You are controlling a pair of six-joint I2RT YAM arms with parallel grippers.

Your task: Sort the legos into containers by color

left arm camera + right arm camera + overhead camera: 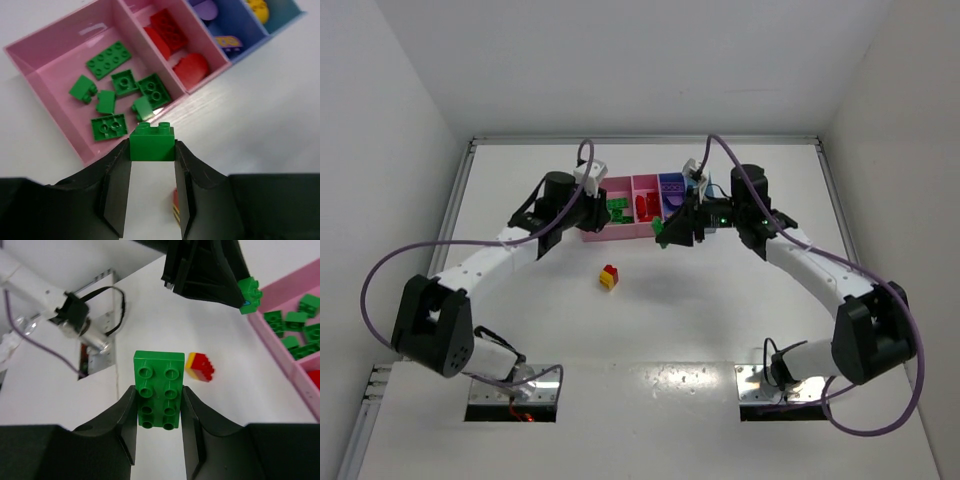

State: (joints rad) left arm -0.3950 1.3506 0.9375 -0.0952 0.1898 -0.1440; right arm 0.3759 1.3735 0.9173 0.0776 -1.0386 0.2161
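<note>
- Left end effector (pixel 151 150) grips a green brick (pixel 152 144) by the wide pink bin's (pixel 50 55) 6 o'clock rim.
- Right end effector (pixel 159 402) clamps a green plate (pixel 159 372).
- Red-yellow clump (pixel 609 277) lies on the worktop (pixel 720 320), at 6 o'clock of the bin.

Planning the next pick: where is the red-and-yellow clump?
Top view: the red-and-yellow clump lies on the table, left of centre, on the near side of the wide pink bin.
</note>
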